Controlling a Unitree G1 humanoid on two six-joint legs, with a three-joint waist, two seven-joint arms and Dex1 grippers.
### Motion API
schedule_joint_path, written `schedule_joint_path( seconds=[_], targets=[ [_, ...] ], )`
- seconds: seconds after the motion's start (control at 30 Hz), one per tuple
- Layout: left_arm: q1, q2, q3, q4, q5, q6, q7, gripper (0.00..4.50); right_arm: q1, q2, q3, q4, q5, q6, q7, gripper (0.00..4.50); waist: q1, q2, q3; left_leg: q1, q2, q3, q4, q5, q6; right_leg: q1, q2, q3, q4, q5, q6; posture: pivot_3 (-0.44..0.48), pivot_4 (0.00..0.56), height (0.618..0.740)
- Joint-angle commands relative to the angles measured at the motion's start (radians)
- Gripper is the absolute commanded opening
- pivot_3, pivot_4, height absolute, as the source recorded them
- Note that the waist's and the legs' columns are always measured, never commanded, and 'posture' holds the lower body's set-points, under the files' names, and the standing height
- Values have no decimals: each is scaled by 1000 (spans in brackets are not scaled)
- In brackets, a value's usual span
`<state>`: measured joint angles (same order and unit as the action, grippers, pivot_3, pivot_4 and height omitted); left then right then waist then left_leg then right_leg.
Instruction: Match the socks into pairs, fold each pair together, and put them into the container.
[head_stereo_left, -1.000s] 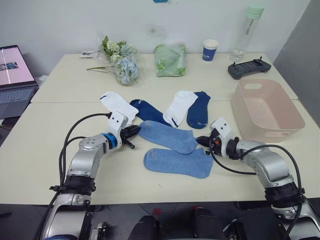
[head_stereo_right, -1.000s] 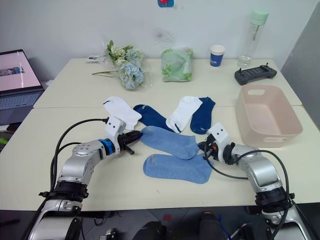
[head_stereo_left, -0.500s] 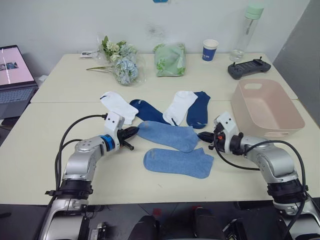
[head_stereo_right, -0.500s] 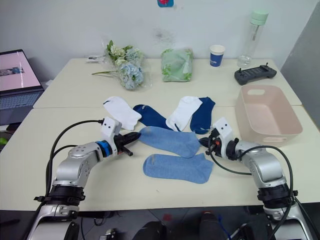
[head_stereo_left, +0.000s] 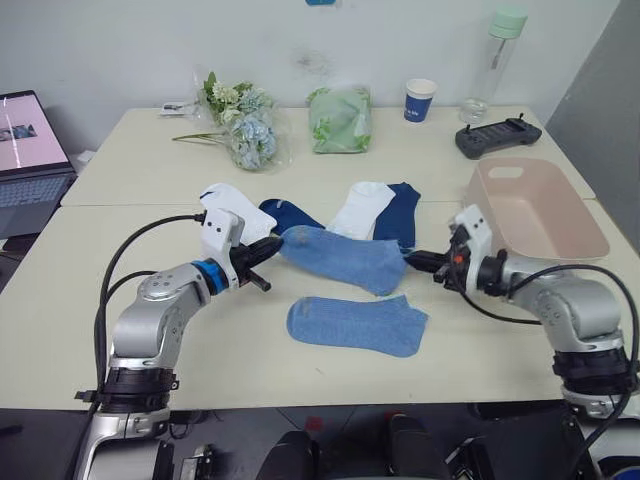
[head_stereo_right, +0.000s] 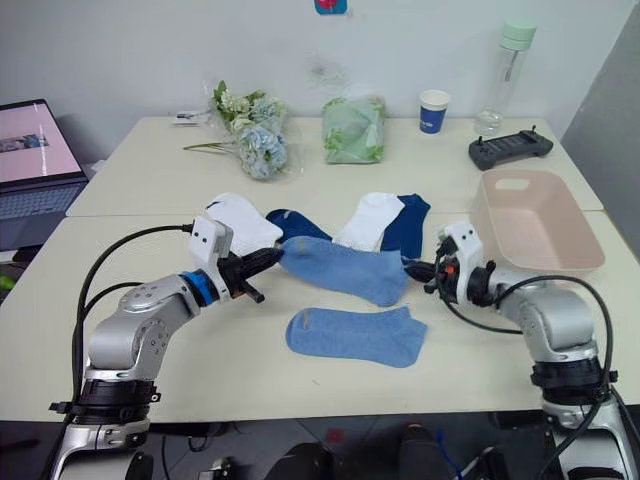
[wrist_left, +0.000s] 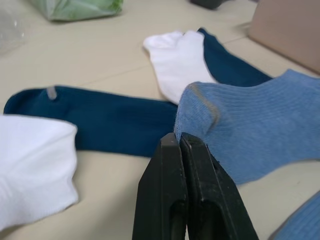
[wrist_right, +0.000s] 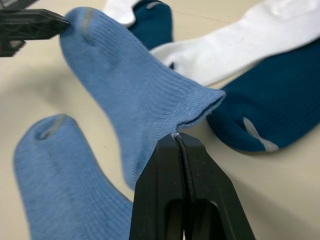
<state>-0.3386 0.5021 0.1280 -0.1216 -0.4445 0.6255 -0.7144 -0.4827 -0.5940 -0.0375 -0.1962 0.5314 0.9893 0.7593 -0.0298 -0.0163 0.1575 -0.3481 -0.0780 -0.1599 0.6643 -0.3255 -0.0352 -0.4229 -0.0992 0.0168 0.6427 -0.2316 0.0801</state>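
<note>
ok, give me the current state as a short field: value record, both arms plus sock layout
left gripper: shut on one end of the held light blue sock
right gripper: shut on that sock's other end
held light blue sock: stretched between the two grippers, raised off the table
second light blue sock: flat on the table, nearer the robot than the held one
white socks: one by the left gripper, one beyond the held sock
navy socks: both beyond the held sock, second beside the white one
container: no socks inside

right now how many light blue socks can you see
2: one light blue sock stretched between the left end effector and right end effector, the other flat on the table below it.
</note>
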Motion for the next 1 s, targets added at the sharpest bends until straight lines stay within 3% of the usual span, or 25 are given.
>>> schedule_joint_path(
  seconds=[0.03,0.4,1.0],
  targets=[
    [55,23,57,-156,-119,113,-2,35,-11,-57,-60,-66,85,68,44,0,0,0,0,0,0,0,0,0,0,0,0,0,0,0,0,0,150,740],
    [274,18,112,-418,-323,301,97,35,103,-158,-161,-213,316,216,103,0,8,0,0,0,0,0,0,0,0,1,0,0,-1,0,0,0,150,740],
    [358,54,85,-424,-322,262,124,35,220,-167,-138,-232,333,157,58,0,18,0,0,1,1,2,0,0,0,2,1,0,-1,0,0,0,150,740]
  ],
)
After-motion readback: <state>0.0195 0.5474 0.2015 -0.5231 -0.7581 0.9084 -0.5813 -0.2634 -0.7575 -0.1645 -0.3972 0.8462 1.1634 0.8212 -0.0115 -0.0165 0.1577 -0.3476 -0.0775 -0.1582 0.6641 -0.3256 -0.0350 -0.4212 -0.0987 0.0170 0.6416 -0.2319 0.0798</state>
